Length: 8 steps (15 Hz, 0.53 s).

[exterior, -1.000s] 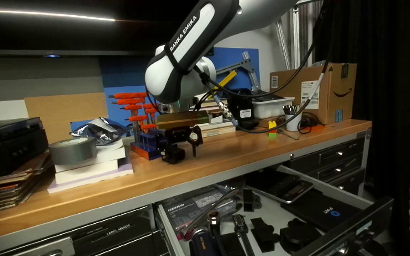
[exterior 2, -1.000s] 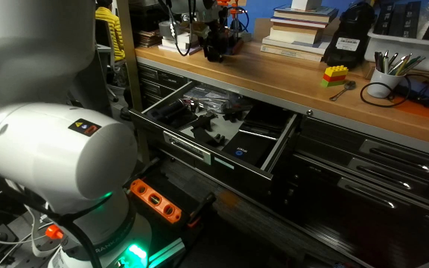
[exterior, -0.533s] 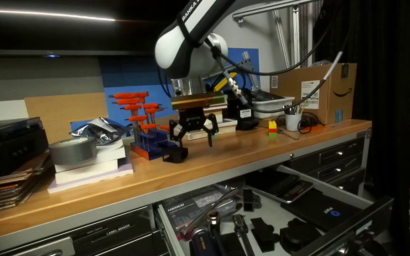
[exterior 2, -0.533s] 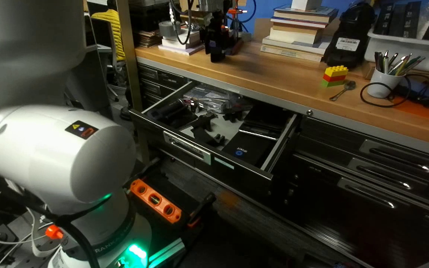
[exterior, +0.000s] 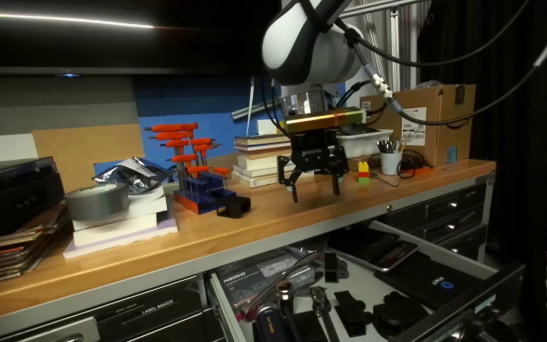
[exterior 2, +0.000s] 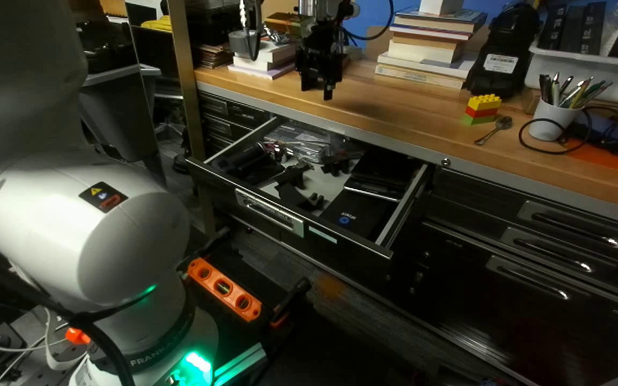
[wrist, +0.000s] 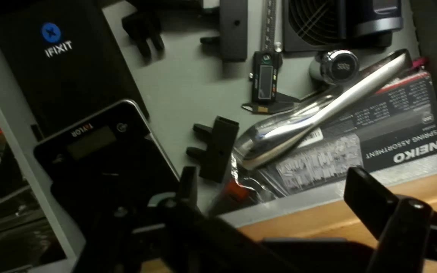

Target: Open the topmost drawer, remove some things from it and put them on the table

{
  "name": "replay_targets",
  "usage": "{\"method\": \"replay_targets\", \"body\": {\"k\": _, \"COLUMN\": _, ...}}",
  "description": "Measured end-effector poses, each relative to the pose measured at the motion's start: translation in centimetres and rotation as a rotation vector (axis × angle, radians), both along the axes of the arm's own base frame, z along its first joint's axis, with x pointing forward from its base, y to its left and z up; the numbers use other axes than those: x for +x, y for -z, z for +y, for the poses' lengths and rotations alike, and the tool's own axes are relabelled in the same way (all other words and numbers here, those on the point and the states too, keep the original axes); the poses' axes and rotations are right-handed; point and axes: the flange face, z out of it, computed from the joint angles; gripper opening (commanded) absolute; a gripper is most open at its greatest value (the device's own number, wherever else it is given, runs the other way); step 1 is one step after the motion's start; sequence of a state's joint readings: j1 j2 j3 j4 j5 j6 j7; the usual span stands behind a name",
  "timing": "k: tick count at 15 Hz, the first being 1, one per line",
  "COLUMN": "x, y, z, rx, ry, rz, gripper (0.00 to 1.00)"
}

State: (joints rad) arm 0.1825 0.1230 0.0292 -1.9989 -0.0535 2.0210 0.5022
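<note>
Thing point(exterior: 233, 207) on table point(exterior: 197, 235) — just beside tool stand point(exterior: 200, 190), contact unclear.

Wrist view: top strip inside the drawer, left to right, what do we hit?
Flat black item marked IFIXIT → black two-pronged piece → black block with two side pegs → digital caliper → black frame with a round grille → dark blue cylinder with a silver band.

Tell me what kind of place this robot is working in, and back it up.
Most likely a workshop or lab: a rack of orange-handled tools stands on the wooden workbench, and the open drawer holds a digital caliper and a box marked Neiko Spring Assortment.
</note>
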Motion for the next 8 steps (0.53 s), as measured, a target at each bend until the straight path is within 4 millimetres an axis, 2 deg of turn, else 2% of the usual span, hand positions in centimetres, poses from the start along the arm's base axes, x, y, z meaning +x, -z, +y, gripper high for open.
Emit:
{"method": "replay_targets", "body": {"k": 4, "x": -3.2, "y": 3.2, "z": -3.3, "rx": 0.013, "ry": 0.042, "rz": 0.057, "gripper": 1.0}}
{"method": "replay_targets", "body": {"k": 8, "x": -5.7, "y": 7.0, "z": -5.2, "rx": 0.031, "ry": 0.07, "rz": 0.073, "gripper": 1.0}}
